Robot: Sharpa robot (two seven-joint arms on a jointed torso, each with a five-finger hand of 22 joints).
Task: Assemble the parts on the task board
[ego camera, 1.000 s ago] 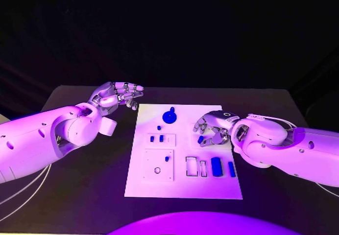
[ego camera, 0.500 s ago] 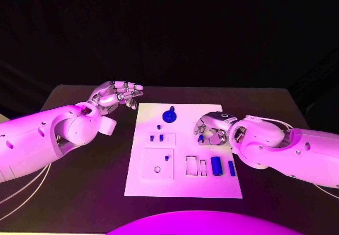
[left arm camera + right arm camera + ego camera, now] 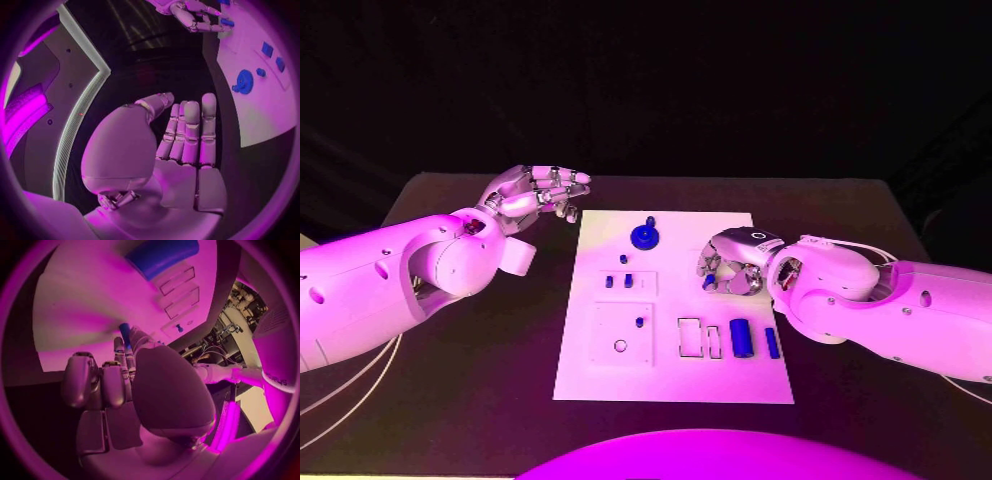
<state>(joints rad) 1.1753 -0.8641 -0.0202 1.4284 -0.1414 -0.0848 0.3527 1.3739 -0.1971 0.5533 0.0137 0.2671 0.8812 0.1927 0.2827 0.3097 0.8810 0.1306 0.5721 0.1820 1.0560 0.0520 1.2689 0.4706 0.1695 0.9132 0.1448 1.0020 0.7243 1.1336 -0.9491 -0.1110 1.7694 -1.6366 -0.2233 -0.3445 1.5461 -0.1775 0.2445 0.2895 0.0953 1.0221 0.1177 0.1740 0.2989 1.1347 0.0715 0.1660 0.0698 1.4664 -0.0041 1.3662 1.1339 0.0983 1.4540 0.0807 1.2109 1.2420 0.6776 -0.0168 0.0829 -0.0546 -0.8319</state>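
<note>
Right hand edged inward, pinching blue part; wrist cam shows grip; left hand empty, fingers apart.

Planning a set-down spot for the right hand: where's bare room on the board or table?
Free: the task board's near strip below the two blue bars, and black table either side there. Crowded: the board's middle, where the right hand pinches a small blue part; left hand sits off the far-left corner.

Left hand empty, fingers straight and close together, over bare black table. Task board to its right with a round blue part and small blue parts. Right hand over the board's far side, fingers curled.
</note>
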